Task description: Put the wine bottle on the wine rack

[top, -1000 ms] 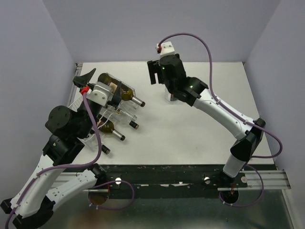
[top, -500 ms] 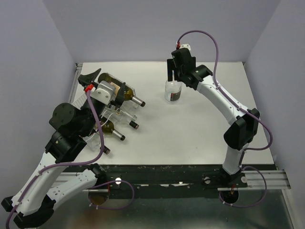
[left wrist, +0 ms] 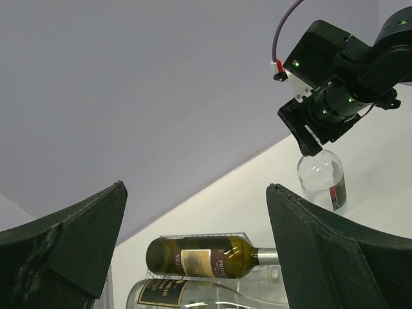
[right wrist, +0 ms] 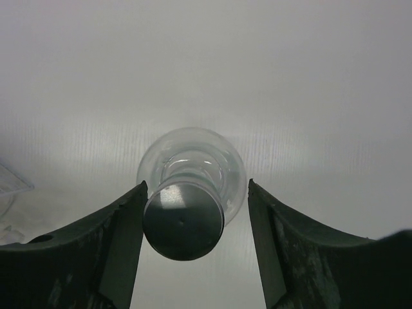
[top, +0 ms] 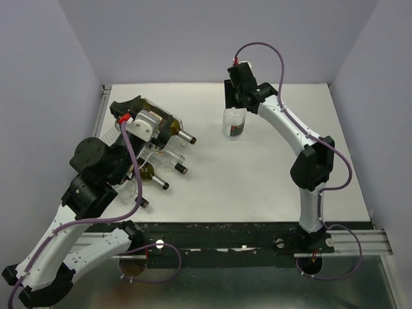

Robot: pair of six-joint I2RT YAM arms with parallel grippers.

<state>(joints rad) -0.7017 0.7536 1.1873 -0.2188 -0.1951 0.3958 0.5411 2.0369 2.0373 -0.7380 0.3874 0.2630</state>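
While the right claw (right wrist: 196, 193) hangs released around its cap (right wrist: 183, 222), the bottle (top: 233, 122) stands upright on the bench (top: 257, 167), upper centre; the rack (top: 159, 149) lies left, by the released left claw (left wrist: 194, 193).

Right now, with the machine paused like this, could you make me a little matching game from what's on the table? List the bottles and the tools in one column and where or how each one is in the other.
Things:
1. clear bottle
2. dark green bottle
3. left tool
4. right tool

States:
A. lying on its side on the wine rack
B. standing upright on the white table
C. open, fingers either side of the clear bottle's cap
D. open by the rack, holding nothing

Pairs: 1-B, 2-A, 3-D, 4-C
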